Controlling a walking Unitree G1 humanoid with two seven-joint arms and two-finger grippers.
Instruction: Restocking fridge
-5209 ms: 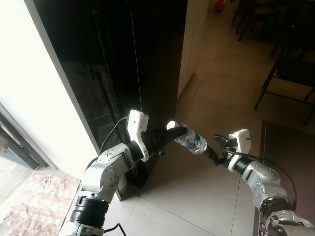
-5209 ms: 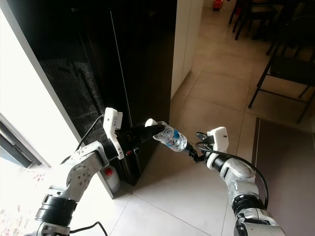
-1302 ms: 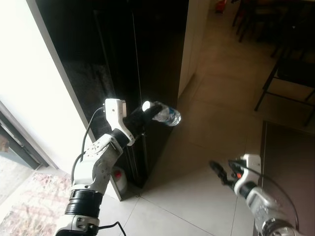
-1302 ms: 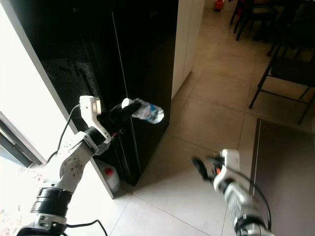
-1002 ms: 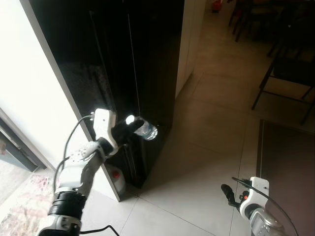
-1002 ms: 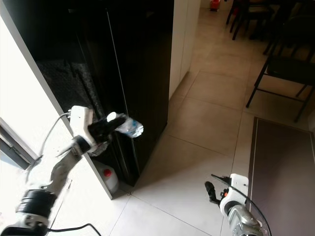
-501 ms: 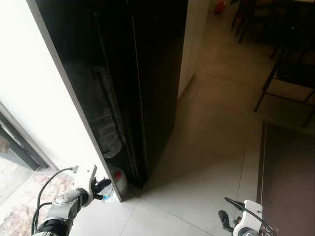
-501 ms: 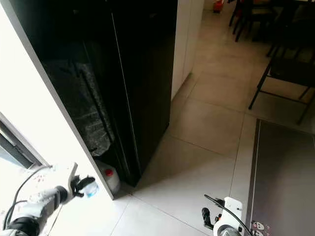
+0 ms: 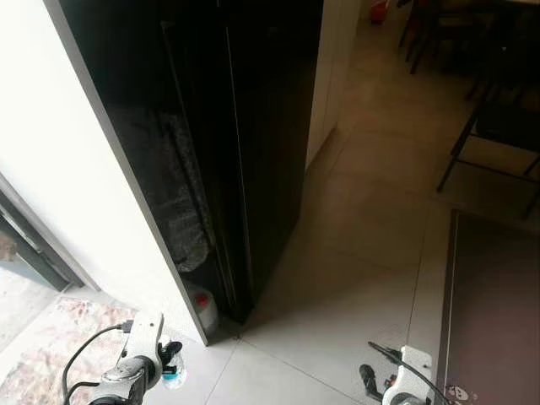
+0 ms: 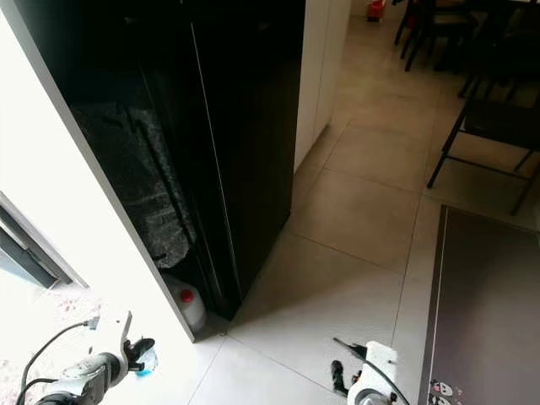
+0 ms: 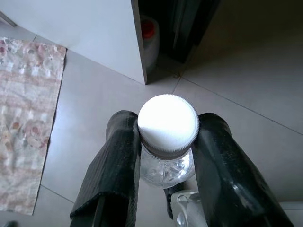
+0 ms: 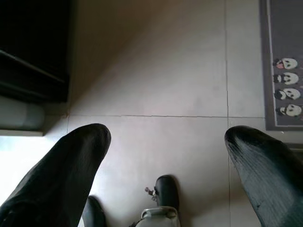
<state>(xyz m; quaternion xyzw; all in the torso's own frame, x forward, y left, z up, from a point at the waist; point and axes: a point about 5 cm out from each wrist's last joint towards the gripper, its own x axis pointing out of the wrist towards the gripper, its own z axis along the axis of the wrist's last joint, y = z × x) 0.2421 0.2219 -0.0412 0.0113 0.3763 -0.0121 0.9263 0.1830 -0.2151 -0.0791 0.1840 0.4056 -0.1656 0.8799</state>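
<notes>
**One bottle carried low, fridge shut**

While the fridge (image 9: 261, 126) stands dark at 12 o'clock, the left claw (image 11: 165, 156) clamps one water bottle (image 11: 167, 142) just under its white cap (image 11: 168, 120), hanging low at 7 o'clock, probably for carrying. One jug (image 9: 202, 305) sits by the fridge base. At 5 o'clock, the right claw (image 12: 165, 156) gapes empty above the floor (image 12: 156, 85).

White-capped clear bottle (image 11: 167, 142), black fridge (image 9: 253, 126), panda-print mat (image 12: 286, 85).
</notes>
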